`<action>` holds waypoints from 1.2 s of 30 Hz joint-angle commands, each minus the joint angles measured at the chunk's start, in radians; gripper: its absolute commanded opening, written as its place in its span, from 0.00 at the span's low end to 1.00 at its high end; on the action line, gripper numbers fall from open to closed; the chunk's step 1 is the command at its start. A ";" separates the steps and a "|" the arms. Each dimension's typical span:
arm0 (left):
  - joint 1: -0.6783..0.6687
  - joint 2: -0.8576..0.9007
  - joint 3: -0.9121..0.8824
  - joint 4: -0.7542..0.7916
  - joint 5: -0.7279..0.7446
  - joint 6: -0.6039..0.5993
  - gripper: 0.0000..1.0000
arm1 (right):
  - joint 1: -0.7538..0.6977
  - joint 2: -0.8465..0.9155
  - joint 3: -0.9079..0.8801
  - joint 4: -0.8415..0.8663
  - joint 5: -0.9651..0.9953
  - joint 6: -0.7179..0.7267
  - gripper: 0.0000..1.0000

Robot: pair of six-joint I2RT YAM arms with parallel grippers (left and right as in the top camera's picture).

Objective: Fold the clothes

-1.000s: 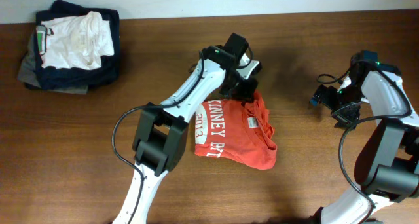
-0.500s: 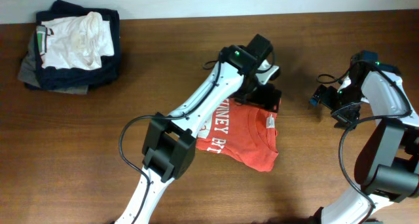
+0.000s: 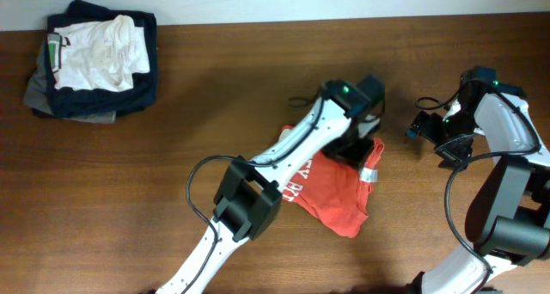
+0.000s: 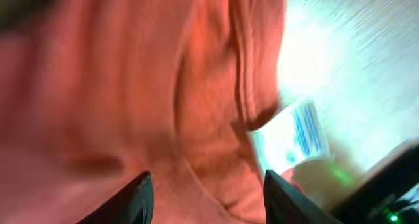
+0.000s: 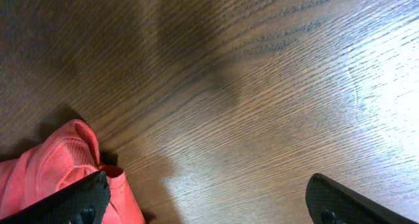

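Observation:
The orange-red T-shirt [image 3: 331,195] lies bunched in a folded bundle at the table's middle right, its white lettering partly showing at the left. Its white neck label [image 3: 371,174] sits at the right edge. My left gripper [image 3: 354,148] is low over the shirt's upper right part. In the left wrist view the blurred cloth [image 4: 131,86] fills the left and middle of the frame, with the label [image 4: 294,135] to the right. The left gripper [image 4: 206,201] is open, jaws partly apart over a ribbed collar fold. My right gripper [image 3: 421,129] stands wide open over bare wood [image 5: 206,201], the shirt's edge [image 5: 46,171] by its left finger.
A pile of white, navy and grey folded garments [image 3: 94,58] sits at the table's back left corner. The brown wooden table [image 3: 172,174] runs to a pale wall along the back edge. The right arm stands close to the shirt's right side.
The left arm has swung right and toward the front. Its jaws came apart from shut. The shirt has shifted right, with less lettering showing. The right arm has not moved.

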 commanded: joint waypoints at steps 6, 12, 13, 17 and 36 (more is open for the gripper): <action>0.394 -0.006 0.250 -0.264 -0.219 0.009 0.99 | -0.003 -0.001 0.016 0.000 0.012 0.005 0.99; 0.514 -0.220 0.156 -0.264 -0.192 0.055 0.99 | -0.003 -0.001 0.016 0.000 0.013 0.005 0.99; 0.512 -0.288 0.089 -0.264 -0.253 0.054 0.99 | -0.003 -0.001 0.016 0.000 0.012 0.006 0.99; 0.512 -0.430 -0.225 -0.255 -0.264 0.055 0.99 | -0.003 -0.001 0.016 0.000 0.012 0.005 0.99; 0.359 -0.428 -1.050 0.625 0.388 0.256 0.84 | -0.003 -0.001 0.016 0.091 0.013 0.006 0.99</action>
